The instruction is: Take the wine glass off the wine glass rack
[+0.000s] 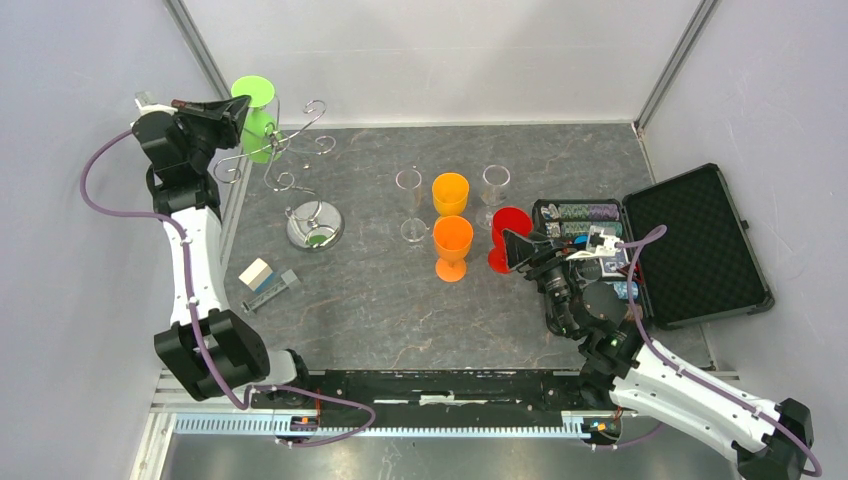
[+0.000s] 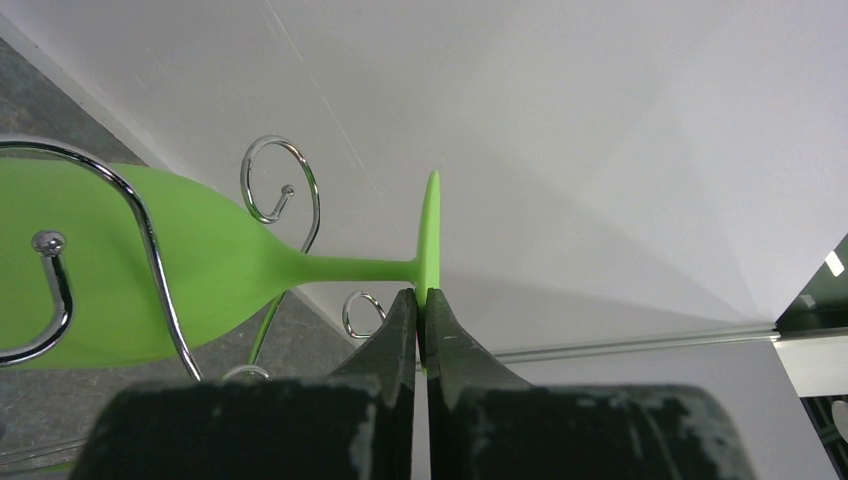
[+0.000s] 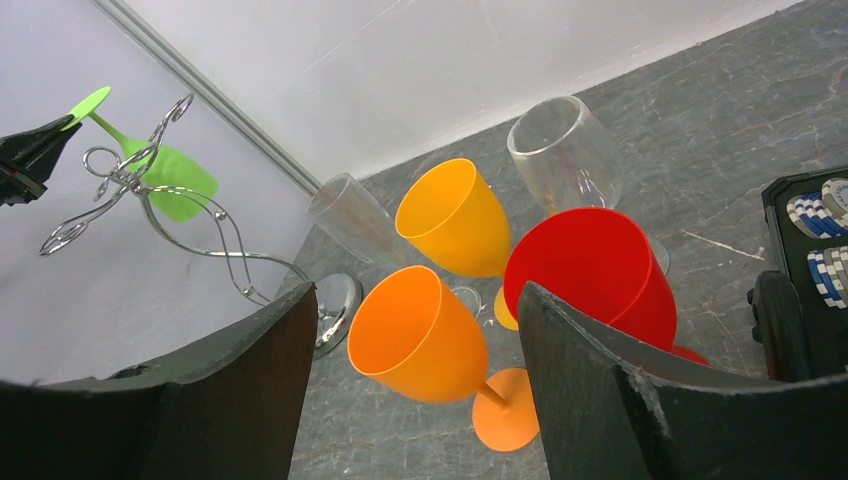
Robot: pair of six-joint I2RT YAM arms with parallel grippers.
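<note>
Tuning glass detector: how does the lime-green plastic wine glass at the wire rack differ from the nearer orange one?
The lime-green plastic wine glass is tilted, foot up, in the silver wire rack; the nearer orange plastic wine glass stands upright on the table. The left gripper is shut on the green foot; no gripper holds the orange one. Both: opaque stemmed goblets.

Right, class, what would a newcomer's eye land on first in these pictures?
The bright green glass at the far left, hanging upside down in the wire rack, its foot pinched by the left gripper. Then the two orange glasses and the red glass clustered mid-table, beside an open black case.
</note>
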